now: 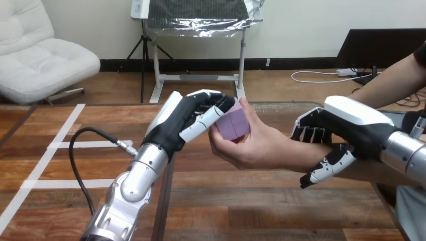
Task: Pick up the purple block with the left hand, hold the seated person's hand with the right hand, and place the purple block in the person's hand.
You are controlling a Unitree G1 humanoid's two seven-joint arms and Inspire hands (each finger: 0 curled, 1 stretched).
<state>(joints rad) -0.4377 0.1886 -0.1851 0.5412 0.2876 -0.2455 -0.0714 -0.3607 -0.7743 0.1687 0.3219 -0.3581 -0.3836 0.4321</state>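
The purple block [235,125] is above the table's middle, lying in the person's hand [256,145], which is cupped round it from the right. My left hand [188,118] is at the block's left side with its fingers curled onto it, so both hands are on the block. My right hand [351,125] is on the person's wrist [301,155]. Its fingers curl over the top of the wrist and its thumb hooks under it.
The wooden table [241,211] stretches below both hands, with white tape lines [55,145] on its left part. A black cable [75,165] loops beside my left forearm. The person's forearm reaches in from the upper right.
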